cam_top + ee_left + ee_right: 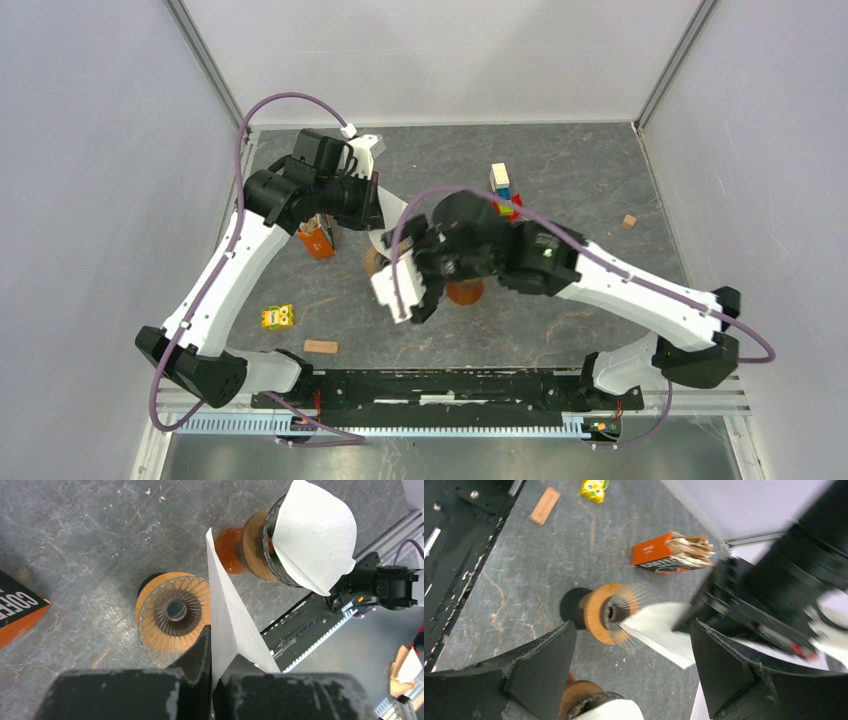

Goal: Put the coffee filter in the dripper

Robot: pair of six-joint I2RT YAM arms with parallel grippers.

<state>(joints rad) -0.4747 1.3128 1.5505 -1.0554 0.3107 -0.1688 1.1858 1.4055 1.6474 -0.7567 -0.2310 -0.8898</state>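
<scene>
left gripper (220,652): your left one is clamped tight on the coffee filter (227,605), pinching it by one end.
coffee filter: it's folded flat and shows edge-on in the left wrist view. It sticks out well past the fingertips and hangs over the table (75,540), so it's not in anything yet.
dripper (172,612): the empty one with the wooden collar sits right under that gripper, and the left wrist view looks straight down into its mouth. The filter's free tip is just beside the rim. From the right wrist view it seems to reach the ribbed cone, but I can't tell if it touches.
right gripper (633,630): jaws spread wide with nothing between them, hovering near the same dripper.
second dripper (260,540): orange glass base, close by, with a white filter (315,535) sitting in it.
filter box (654,555): orange, standing upright beyond the dripper, with brown filters poking out.
</scene>
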